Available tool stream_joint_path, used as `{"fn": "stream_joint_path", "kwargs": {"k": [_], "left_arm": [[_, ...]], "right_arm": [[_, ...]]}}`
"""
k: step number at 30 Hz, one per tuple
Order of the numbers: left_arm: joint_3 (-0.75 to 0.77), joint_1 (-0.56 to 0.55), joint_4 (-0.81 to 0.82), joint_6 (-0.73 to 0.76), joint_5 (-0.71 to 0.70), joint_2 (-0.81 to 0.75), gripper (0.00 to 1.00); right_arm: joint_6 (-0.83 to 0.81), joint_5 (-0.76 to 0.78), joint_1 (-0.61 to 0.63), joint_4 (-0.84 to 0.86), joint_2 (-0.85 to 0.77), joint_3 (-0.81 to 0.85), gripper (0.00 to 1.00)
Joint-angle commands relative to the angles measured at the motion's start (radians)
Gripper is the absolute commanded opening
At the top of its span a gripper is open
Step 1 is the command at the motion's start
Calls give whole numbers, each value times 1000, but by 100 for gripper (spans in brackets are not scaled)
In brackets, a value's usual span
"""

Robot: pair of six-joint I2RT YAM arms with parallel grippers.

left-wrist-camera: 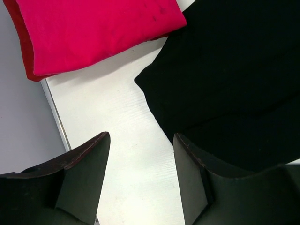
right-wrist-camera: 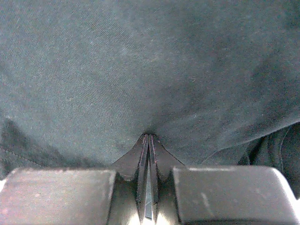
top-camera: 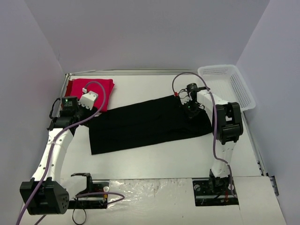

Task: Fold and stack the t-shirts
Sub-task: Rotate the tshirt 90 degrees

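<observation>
Room for moving lies along the near side of the white table (top-camera: 154,159), in front of the long black cloth t-shirt (top-camera: 145,126), which lies folded in a band slanting across the middle. The right gripper (right-wrist-camera: 149,140) is clenched on the cloth at the band's far right end. The left gripper (left-wrist-camera: 140,183) hangs released over the band's far left corner, near the crimson red cloth t-shirt (top-camera: 91,91) folded in the table's far left corner. A white mesh plastic basket (top-camera: 229,84) crowds the far right wall.
</observation>
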Motion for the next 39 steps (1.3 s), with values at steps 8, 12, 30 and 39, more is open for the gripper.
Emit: {"fn": "stream_joint_path", "kwargs": {"k": [8, 12, 30, 39], "left_arm": [[78, 7, 1, 6, -29, 53, 69], [111, 6, -10, 11, -47, 96, 73], [131, 4, -50, 45, -53, 77, 94], [144, 4, -38, 7, -52, 50, 97]], "right_arm": [[-30, 40, 40, -87, 353, 530, 0], [-56, 57, 75, -159, 540, 837, 0], [-253, 336, 207, 473, 763, 1146, 1], [-205, 346, 247, 481, 326, 760, 0]]}}
